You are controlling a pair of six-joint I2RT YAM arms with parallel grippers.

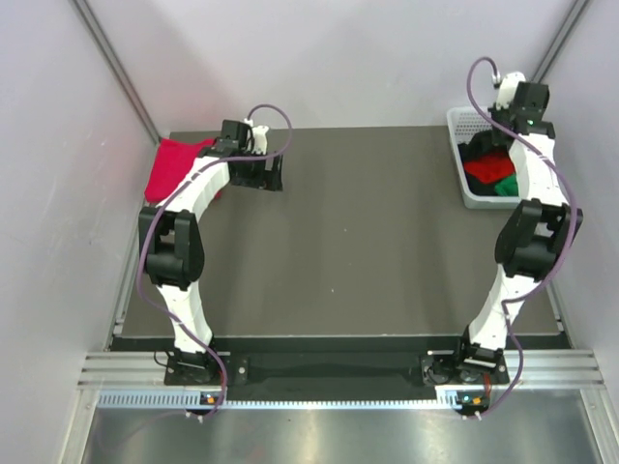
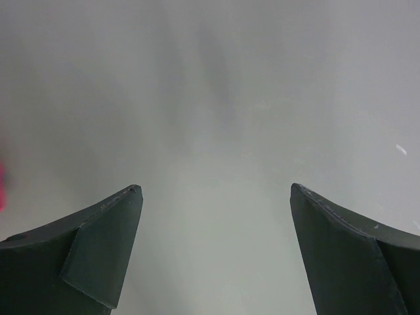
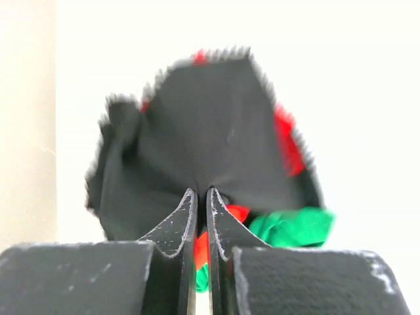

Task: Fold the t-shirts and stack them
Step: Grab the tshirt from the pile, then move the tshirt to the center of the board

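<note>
The black t-shirt is hard to make out from above, where it is partly hidden by the right arm over the basket. A fold of it is pinched by the right hand, whose fingers are pressed together. The red t-shirt and the green t-shirt are seen behind it. The left hand is spread wide and nothing is held. The crimson-pink t-shirt lies near it, at the far left corner of the table.

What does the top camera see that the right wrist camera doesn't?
Only the top view shows the left arm, a crimson-pink t-shirt at the far left, and the white basket. Only the right wrist view shows the right gripper pinching a black t-shirt. Both show the red t-shirt and green t-shirt.
</note>
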